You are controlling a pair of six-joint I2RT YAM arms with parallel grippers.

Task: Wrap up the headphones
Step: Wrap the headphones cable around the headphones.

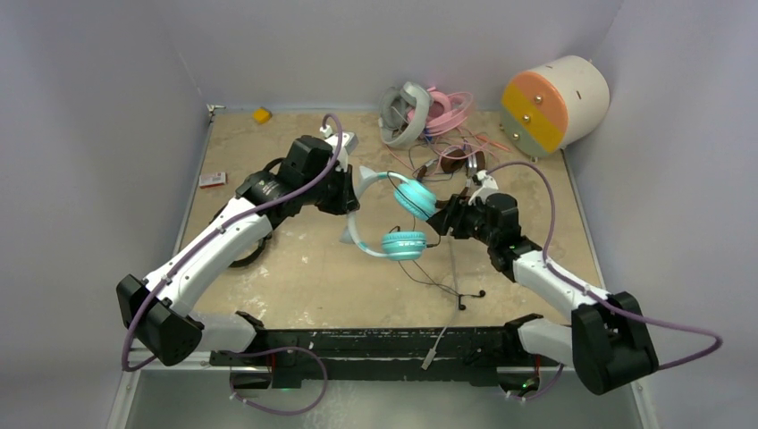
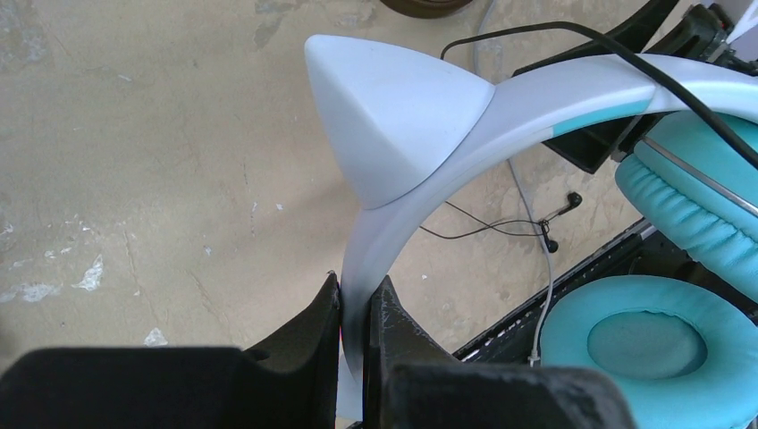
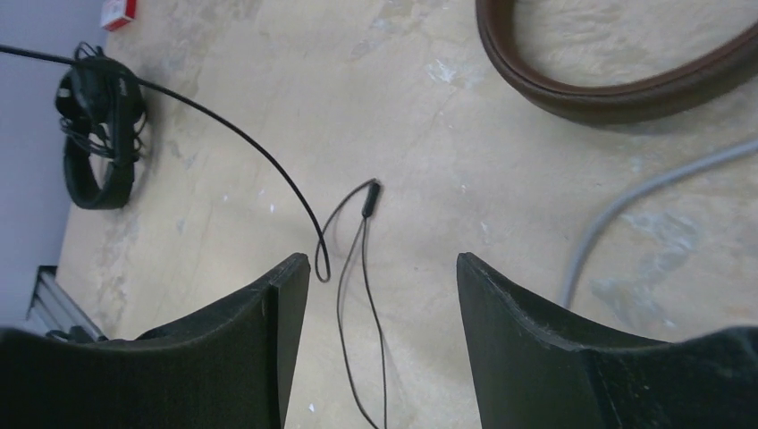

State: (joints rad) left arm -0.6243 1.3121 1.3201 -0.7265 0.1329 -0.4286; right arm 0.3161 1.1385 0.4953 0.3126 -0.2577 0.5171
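The teal-and-white headphones point(image 1: 393, 219) hang above the middle of the table, ear cups point(image 2: 639, 349) to the right. My left gripper point(image 2: 359, 290) is shut on their white headband point(image 2: 393, 223), just below a pointed cat-ear piece point(image 2: 384, 107). In the top view the left gripper point(image 1: 350, 201) is at the band's left side. My right gripper point(image 1: 444, 219) is beside the upper teal cup. In the right wrist view the right gripper point(image 3: 383, 268) is open above the table. The thin black cable point(image 3: 362, 259) runs loose between its fingers, touching neither. More cable trails to a plug point(image 1: 462, 304).
Black headphones point(image 3: 98, 134) lie at the table's left, partly under the left arm point(image 1: 252, 255). A brown pair point(image 3: 617, 85) lies close ahead of the right gripper. Grey-white and pink pairs point(image 1: 420, 112) are piled at the back. A cream cylinder point(image 1: 554, 103) sits at the back right.
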